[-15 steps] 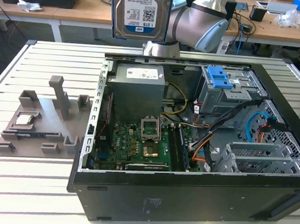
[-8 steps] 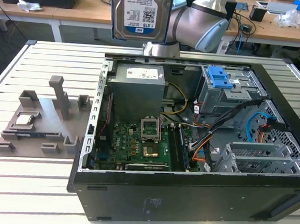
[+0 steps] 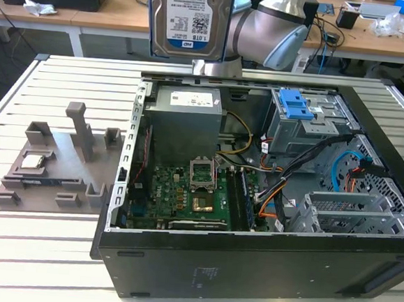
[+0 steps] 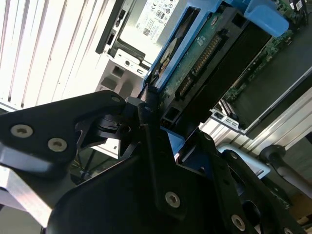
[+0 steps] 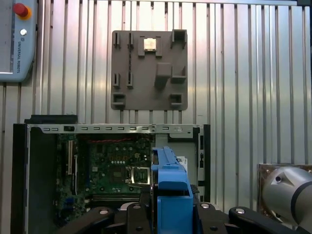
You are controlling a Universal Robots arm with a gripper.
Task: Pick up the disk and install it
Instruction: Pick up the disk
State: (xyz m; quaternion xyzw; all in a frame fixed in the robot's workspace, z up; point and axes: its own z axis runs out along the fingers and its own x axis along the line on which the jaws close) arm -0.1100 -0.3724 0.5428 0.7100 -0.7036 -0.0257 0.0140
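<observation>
- Hand (image 4: pixel 161 122) of mine is clamped on the disk (image 3: pixel 190 17), pinching its blue carrier frame (image 5: pixel 170 183). The disk hangs upright, high above the open case and touching nothing else.
- Worktop (image 3: pixel 40 250) and case (image 3: pixel 249 267) are both hard metal. I hold the disk only by its edges, so I judge a slip and drop to be the main risk.
- Motherboard (image 3: pixel 185 191) lies bare below the disk, so a fall would likely strike it.
- Drive cage (image 3: pixel 308 135) carries a blue bracket (image 3: pixel 295 102) on top. If the carrier goes in tilted, it could jam against either one.
- Cables (image 3: pixel 312 174) trail just beside the cage and could snag a corner of the disk.
- Arm (image 3: pixel 267 30) is bent behind the case, with the wrist raised and looking straight down.
</observation>
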